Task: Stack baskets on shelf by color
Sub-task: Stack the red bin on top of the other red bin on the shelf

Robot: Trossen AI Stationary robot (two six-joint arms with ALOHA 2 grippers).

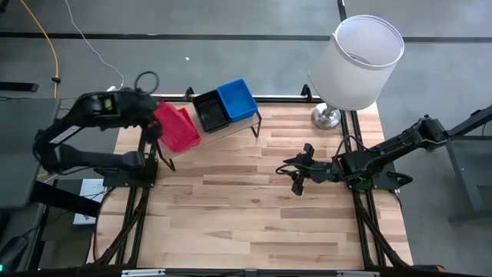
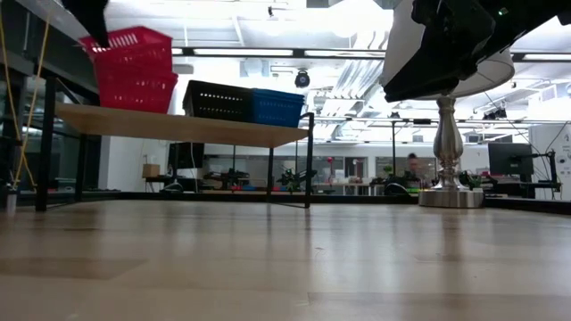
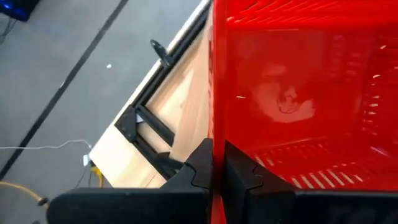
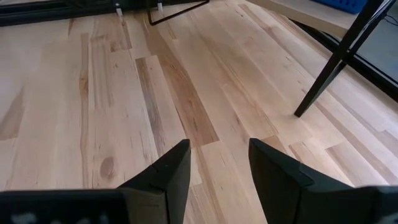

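Two red baskets are at the left end of the shelf (image 2: 178,127). The upper red basket (image 2: 129,49) stands slightly tilted over the lower red basket (image 2: 138,91), which rests on the plank. A black basket (image 1: 210,110) and a blue basket (image 1: 236,100) sit side by side on the plank to their right. My left gripper (image 1: 157,123) is shut on the upper red basket (image 1: 177,127). My right gripper (image 1: 298,175) hovers open over the bare tabletop, right of the shelf. My left gripper (image 3: 214,163) pinches the upper red basket's side wall (image 3: 217,124) at its left end, one finger inside the basket and one outside. The fingers come from the table's left, slanting down. Whether the basket's bottom rests in the lower red basket, I cannot tell.
A lamp with a white lampshade (image 1: 361,58) and a metal base (image 1: 327,115) stands at the table's far right corner, above my right arm. The shelf's black legs (image 4: 329,68) stand on the striped wooden tabletop (image 1: 246,208), whose near half is bare.
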